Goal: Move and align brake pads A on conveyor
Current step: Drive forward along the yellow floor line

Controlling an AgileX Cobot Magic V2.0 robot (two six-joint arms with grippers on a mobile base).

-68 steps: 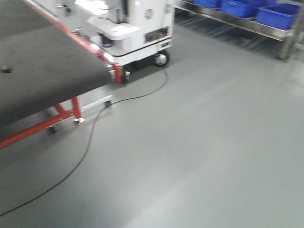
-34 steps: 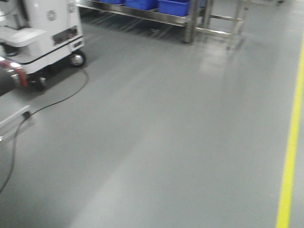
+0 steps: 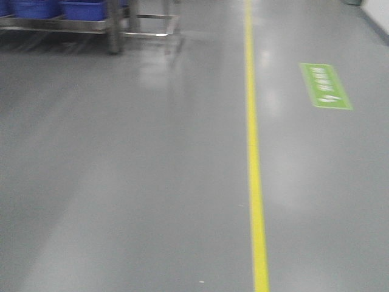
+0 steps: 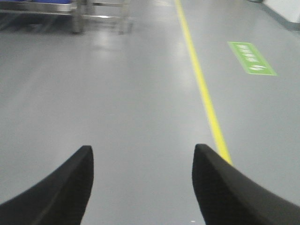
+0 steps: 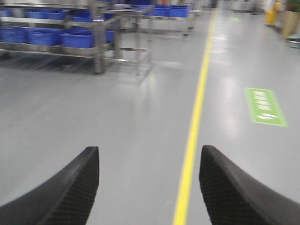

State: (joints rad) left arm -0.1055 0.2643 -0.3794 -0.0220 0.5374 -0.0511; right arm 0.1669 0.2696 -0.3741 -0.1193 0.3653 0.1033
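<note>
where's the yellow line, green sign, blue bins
yellow painted floor line [image 3: 253,152], front view, mid-stripe
green rectangular floor sign [image 3: 325,86], front view, centre
blue plastic bins [image 5: 77,39], right wrist view, one bin's front wall

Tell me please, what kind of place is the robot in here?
Most likely a factory or warehouse hall. The smooth grey floor carries a painted yellow lane line and a green floor sign, and steel racks hold blue bins along the side.
</note>
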